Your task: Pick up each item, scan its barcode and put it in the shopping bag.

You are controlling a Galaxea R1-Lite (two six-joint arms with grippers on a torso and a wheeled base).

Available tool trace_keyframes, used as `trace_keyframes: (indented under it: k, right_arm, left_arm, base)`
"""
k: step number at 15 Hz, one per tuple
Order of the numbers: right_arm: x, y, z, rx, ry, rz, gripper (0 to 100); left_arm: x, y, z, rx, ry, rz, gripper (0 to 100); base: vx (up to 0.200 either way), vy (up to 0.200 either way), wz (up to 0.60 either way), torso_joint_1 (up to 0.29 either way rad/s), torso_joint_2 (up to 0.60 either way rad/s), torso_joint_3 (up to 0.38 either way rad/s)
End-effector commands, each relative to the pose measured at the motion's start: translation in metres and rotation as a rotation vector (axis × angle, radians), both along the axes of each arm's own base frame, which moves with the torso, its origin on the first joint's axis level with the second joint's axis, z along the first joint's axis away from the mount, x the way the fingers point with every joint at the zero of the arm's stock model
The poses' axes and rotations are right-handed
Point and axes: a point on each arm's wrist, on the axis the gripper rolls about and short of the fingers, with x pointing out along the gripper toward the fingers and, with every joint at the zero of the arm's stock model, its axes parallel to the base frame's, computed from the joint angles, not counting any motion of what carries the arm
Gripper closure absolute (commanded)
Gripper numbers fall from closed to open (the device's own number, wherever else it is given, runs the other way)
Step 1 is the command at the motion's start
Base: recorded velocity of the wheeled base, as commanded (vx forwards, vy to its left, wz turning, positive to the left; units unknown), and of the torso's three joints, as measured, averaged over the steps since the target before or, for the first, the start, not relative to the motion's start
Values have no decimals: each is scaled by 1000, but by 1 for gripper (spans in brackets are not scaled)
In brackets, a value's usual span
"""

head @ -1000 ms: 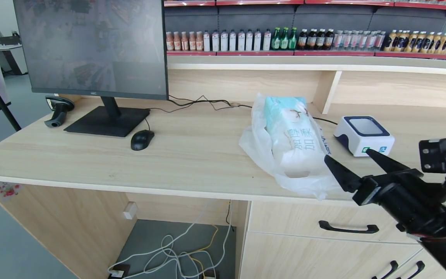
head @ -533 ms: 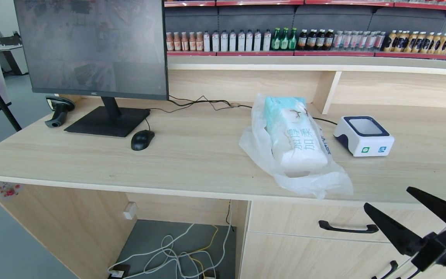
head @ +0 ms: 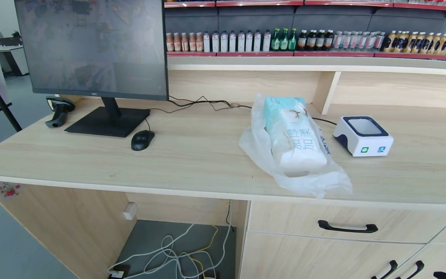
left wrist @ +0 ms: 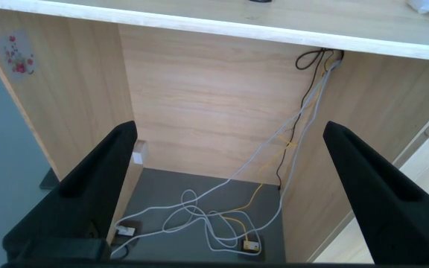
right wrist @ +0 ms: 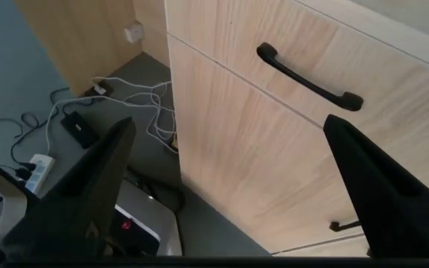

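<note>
A translucent white shopping bag [head: 308, 182] lies on the wooden counter [head: 192, 155], right of its middle. Inside it rests a teal and white pack of tissues [head: 295, 139] on its side. Just right of the bag stands a white and blue barcode scanner [head: 363, 135]. My left gripper [left wrist: 229, 130] is open and empty, in front of the counter's edge, facing the knee space with its cables [left wrist: 222, 223]. My right gripper [right wrist: 229, 123] is open and empty too, low in front of a drawer front with a black handle [right wrist: 307, 78].
A monitor [head: 91, 46] on a black stand, a black mouse [head: 142, 140] and a hand-held scanner [head: 57, 110] occupy the counter's left part. Drawers with black handles [head: 347, 228] sit under the right side. Loose cables [head: 176, 252] lie on the floor in the knee space.
My right gripper, open throughout, has dropped from beside the bag's near end to below the counter's edge and out of the head view. The bag and scanner have stayed put.
</note>
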Motion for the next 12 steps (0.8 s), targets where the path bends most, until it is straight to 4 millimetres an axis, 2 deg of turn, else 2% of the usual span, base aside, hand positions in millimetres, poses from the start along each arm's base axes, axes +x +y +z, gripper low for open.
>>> trace_keyframes:
  k: [1, 4, 5, 6, 7, 10, 12]
  right_arm:
    - [-21, -17, -13, 49, -67, 21, 0]
    - [-26, -20, -14, 47, -57, 25, 0]
    - [-27, -20, -15, 76, -42, 100, 0]
    - [-30, -19, -18, 119, -7, 252, 0]
    - [-30, -18, -22, 121, 13, 259, 0]
    - [-29, -16, -22, 129, 37, 65, 0]
    - [-29, -14, -22, 136, 9, -270, 0]
  left_arm:
    - [0, 0, 0, 1, 0, -1, 0]
    - [0, 0, 0, 0, 0, -1, 0]
    - [0, 0, 0, 0, 0, -1, 0]
    - [0, 0, 0, 0, 0, -1, 0]
    - [0, 0, 0, 1, 0, -1, 0]
    - [0, 0, 0, 0, 0, -1, 0]
    - [0, 0, 0, 0, 0, -1, 0]
  base:
    - [0, 0, 0, 0, 0, 0]
    - [0, 0, 0, 0, 0, 0]
    - [0, 0, 0, 0, 0, 0]
    - [0, 0, 0, 0, 0, 0]
    - [0, 0, 0, 0, 0, 0]
    - [0, 0, 0, 0, 0, 0]
    - [0, 0, 0, 0, 0, 0]
